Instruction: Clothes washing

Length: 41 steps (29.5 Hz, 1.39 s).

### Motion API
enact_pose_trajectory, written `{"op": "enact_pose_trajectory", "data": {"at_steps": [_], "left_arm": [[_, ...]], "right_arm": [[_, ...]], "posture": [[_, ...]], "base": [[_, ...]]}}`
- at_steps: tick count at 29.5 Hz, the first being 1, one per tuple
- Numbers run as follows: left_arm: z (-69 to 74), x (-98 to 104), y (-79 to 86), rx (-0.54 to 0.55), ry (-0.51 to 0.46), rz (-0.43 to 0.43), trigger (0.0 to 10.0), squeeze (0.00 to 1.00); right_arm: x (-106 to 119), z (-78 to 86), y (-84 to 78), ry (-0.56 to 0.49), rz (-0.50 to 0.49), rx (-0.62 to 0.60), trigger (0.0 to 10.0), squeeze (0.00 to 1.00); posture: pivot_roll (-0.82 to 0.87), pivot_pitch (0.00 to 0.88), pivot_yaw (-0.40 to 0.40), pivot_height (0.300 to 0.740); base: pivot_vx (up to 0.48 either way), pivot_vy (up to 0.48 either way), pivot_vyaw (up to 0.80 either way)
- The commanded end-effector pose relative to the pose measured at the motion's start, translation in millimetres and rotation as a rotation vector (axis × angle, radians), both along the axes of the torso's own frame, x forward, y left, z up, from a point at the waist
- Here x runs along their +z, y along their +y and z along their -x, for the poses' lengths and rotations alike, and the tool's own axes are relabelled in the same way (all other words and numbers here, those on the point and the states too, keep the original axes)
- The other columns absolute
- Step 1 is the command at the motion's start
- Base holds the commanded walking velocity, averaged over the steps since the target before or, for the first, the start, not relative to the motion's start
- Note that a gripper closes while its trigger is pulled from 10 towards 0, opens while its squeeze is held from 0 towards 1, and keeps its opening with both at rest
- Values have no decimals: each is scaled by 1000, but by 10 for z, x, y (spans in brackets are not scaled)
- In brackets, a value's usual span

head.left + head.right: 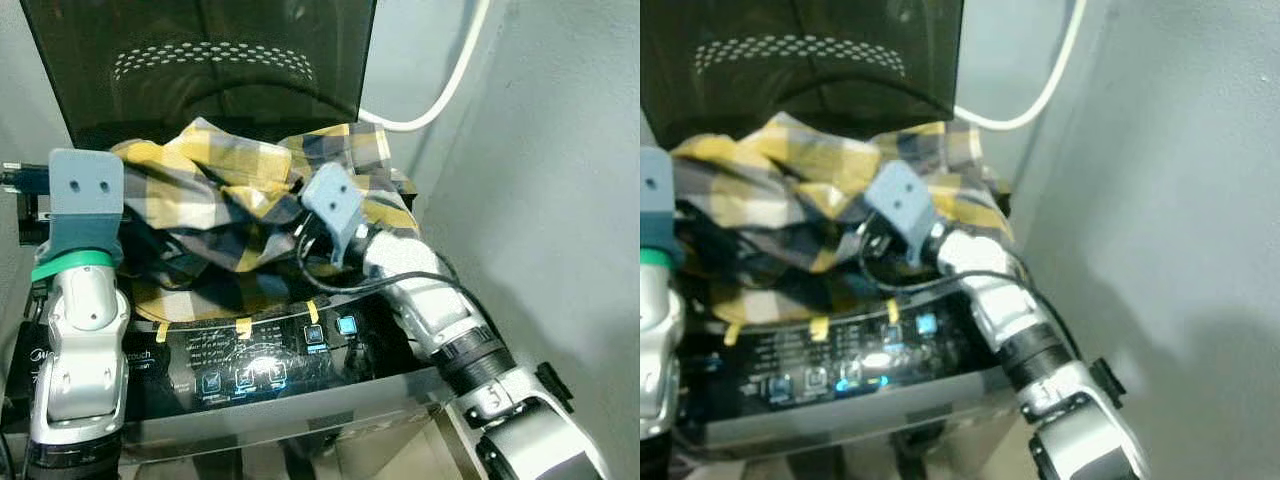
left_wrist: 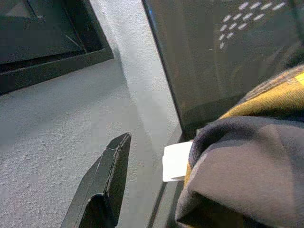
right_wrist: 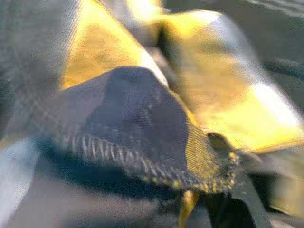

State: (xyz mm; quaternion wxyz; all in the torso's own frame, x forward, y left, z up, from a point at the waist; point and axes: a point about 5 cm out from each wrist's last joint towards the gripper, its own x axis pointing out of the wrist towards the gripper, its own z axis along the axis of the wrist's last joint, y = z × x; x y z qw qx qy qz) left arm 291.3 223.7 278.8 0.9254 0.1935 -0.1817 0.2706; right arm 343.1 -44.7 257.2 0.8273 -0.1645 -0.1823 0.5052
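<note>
A yellow, grey and white plaid cloth [image 1: 240,200] lies heaped over the top opening of the washing machine [image 1: 260,360], under its raised dark lid [image 1: 200,60]. My right gripper [image 1: 300,228] is pushed into the right side of the heap, its tips buried in the folds; the right wrist view shows a dark hemmed fold of the cloth [image 3: 142,123] very close. My left gripper [image 2: 142,161] is at the heap's left edge beside the lid, and the cloth [image 2: 247,161] covers one side of it.
The lit control panel [image 1: 250,370] with strips of yellow tape [image 1: 243,326] runs along the machine's front. A grey wall [image 1: 540,200] stands close on the right, and a white hose [image 1: 440,90] curves behind the lid.
</note>
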Motion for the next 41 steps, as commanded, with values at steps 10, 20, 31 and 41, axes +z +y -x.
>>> {"op": "enact_pose_trajectory", "data": {"at_steps": [10,20,31,41], "left_arm": [[14,27,93,32,5,-10,10000,0],[-7,29,73,12,21,-3,10000,0],[-44,-34,-110,-446,260,-175,10000,0],[226,533,-23,-452,24,-269,10000,0]], "right_arm": [[226,193,-745,-33,68,57,10000,0],[156,-55,-1443,-105,261,-352,10000,0],[-53,-79,-1447,74,-25,-406,10000,0],[-413,-10,-1068,281,-243,-292,10000,0]], "posture": [[120,91,9,740],[111,101,18,740],[133,106,6,740],[157,117,5,740]], "base": [[0,0,0],[0,0,0],[0,0,0],[0,0,0]]}}
